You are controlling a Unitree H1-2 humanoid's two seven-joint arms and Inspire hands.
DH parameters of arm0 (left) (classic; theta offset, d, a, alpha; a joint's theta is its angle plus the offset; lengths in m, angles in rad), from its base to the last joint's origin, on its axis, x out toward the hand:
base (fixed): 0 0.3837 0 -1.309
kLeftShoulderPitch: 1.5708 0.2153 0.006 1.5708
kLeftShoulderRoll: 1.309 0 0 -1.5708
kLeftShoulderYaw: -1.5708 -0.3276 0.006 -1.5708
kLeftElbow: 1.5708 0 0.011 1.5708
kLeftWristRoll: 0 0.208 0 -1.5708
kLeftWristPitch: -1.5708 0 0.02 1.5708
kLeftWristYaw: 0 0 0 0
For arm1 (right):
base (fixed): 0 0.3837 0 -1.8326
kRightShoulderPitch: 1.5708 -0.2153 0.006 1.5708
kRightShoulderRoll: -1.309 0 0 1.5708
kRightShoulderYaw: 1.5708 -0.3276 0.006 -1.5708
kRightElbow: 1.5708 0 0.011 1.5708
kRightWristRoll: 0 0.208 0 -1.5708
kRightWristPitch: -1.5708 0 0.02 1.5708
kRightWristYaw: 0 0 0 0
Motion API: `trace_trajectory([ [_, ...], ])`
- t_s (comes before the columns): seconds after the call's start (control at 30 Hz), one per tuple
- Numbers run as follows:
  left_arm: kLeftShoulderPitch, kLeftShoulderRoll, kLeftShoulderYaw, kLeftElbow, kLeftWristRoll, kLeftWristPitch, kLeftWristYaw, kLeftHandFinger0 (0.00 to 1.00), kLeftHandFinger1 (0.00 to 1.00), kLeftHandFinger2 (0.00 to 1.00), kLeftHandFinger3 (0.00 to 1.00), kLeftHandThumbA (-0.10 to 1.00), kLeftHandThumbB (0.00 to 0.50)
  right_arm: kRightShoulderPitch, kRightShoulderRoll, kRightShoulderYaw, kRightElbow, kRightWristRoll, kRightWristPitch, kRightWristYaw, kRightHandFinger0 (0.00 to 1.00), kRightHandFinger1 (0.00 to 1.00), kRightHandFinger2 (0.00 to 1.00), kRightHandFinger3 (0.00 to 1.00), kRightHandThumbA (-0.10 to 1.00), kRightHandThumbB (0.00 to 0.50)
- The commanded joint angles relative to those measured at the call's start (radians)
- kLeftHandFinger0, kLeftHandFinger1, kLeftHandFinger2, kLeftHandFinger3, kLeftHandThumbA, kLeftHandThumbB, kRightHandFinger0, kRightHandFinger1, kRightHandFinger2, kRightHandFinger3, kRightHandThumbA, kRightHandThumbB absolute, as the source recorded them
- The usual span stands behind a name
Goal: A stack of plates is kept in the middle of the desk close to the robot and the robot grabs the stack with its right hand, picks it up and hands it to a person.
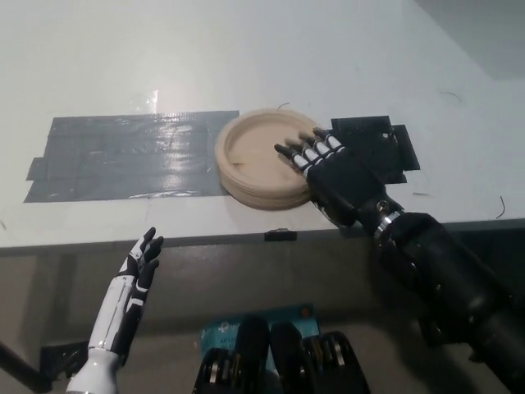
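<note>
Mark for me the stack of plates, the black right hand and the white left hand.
stack of plates (pixel 250 160): head view, bare inner surface of the top plate.
right hand (pixel 332 172): head view, back of the hand, over the stack's right rim.
left hand (pixel 139 271): head view, middle of the hand, below the desk edge.
</note>
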Motion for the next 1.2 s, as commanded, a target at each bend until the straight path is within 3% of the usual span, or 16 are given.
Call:
trace_trajectory([
  [0.0, -0.016, 0.015, 0.001, -0.020, -0.001, 0.003, -0.013, 1.00, 1.00, 1.00, 1.00, 1.00, 0.000, -0.087, 0.063, 0.105, 0.231, -0.108, 0.004, -0.245, 0.00, 0.02, 0.25, 0.41, -0.10, 0.319],
  [0.1, -0.023, 0.018, -0.001, -0.022, 0.000, 0.007, -0.016, 1.00, 1.00, 1.00, 1.00, 1.00, 0.000, -0.099, 0.069, 0.120, 0.293, -0.092, -0.008, -0.302, 0.00, 0.06, 0.36, 0.35, -0.10, 0.274],
  [0.13, -0.026, 0.018, -0.001, -0.020, 0.001, 0.008, -0.015, 1.00, 1.00, 1.00, 1.00, 1.00, 0.008, -0.106, 0.071, 0.124, 0.328, -0.085, -0.021, -0.357, 0.00, 0.11, 0.48, 0.28, -0.10, 0.257],
  [0.23, -0.030, 0.018, -0.002, -0.020, 0.001, 0.011, -0.015, 1.00, 1.00, 1.00, 1.00, 1.00, 0.012, -0.112, 0.069, 0.127, 0.368, -0.069, -0.052, -0.452, 0.00, 0.20, 0.66, 0.17, -0.10, 0.237],
  [0.33, -0.030, 0.020, -0.004, -0.018, 0.004, 0.006, -0.015, 1.00, 1.00, 1.00, 1.00, 1.00, 0.011, -0.117, 0.069, 0.131, 0.393, -0.054, -0.070, -0.492, 0.00, 0.25, 0.74, 0.14, -0.10, 0.212],
  [0.47, -0.032, 0.021, -0.006, -0.019, 0.004, 0.008, -0.015, 1.00, 1.00, 1.00, 1.00, 1.00, 0.004, -0.117, 0.059, 0.128, 0.395, -0.040, -0.065, -0.539, 0.00, 0.27, 0.75, 0.14, -0.10, 0.222],
  [0.6, -0.036, 0.022, -0.007, -0.016, 0.010, 0.008, -0.012, 1.00, 1.00, 1.00, 1.00, 1.00, 0.008, -0.123, 0.044, 0.118, 0.386, -0.026, -0.099, -0.624, 0.00, 0.19, 0.65, 0.20, -0.10, 0.283],
  [0.67, -0.036, 0.022, -0.008, -0.019, 0.009, 0.013, -0.013, 1.00, 1.00, 1.00, 1.00, 1.00, 0.001, -0.124, 0.033, 0.109, 0.365, -0.018, -0.112, -0.646, 0.00, 0.17, 0.64, 0.16, -0.10, 0.258],
  [0.7, -0.037, 0.022, -0.007, -0.020, 0.006, 0.013, -0.013, 1.00, 1.00, 1.00, 1.00, 1.00, 0.000, -0.123, 0.026, 0.102, 0.343, -0.013, -0.115, -0.647, 0.00, 0.17, 0.65, 0.21, -0.10, 0.252],
  [0.77, -0.038, 0.020, -0.006, -0.014, 0.004, 0.005, -0.010, 1.00, 1.00, 1.00, 1.00, 1.00, 0.000, -0.114, -0.009, 0.080, 0.231, -0.010, -0.107, -0.643, 0.00, 0.13, 0.62, 0.32, -0.10, 0.298],
  [0.8, -0.038, 0.020, -0.006, -0.013, 0.004, 0.005, -0.010, 1.00, 1.00, 1.00, 1.00, 1.00, 0.000, -0.109, -0.021, 0.069, 0.184, -0.011, -0.099, -0.642, 0.00, 0.07, 0.53, 0.32, -0.10, 0.313],
  [0.83, -0.038, 0.021, -0.006, -0.014, 0.005, 0.007, -0.010, 1.00, 1.00, 1.00, 1.00, 1.00, 0.000, -0.105, -0.028, 0.062, 0.155, -0.010, -0.095, -0.639, 0.00, 0.06, 0.52, 0.31, -0.10, 0.311],
  [0.97, -0.036, 0.027, -0.008, -0.008, 0.011, -0.002, -0.010, 1.00, 1.00, 1.00, 1.00, 1.00, 0.000, -0.058, -0.088, 0.006, -0.095, 0.006, -0.081, -0.552, 0.00, 0.00, 0.40, 0.44, -0.10, 0.300],
  [1.03, -0.036, 0.028, -0.008, -0.009, 0.010, 0.000, -0.012, 1.00, 1.00, 1.00, 1.00, 1.00, 0.000, -0.037, -0.110, -0.015, -0.199, 0.006, -0.079, -0.519, 0.00, 0.00, 0.37, 0.41, -0.10, 0.302],
  [1.1, -0.035, 0.030, -0.008, -0.014, 0.011, 0.008, -0.014, 1.00, 1.00, 1.00, 1.00, 1.00, 0.001, -0.016, -0.129, -0.033, -0.294, 0.003, -0.072, -0.479, 0.00, 0.00, 0.30, 0.49, -0.10, 0.310],
  [1.17, -0.035, 0.029, -0.007, -0.013, 0.011, 0.008, -0.012, 1.00, 1.00, 1.00, 1.00, 1.00, 0.001, -0.004, -0.137, -0.043, -0.346, 0.006, -0.073, -0.453, 0.00, 0.00, 0.29, 0.46, -0.10, 0.317],
])
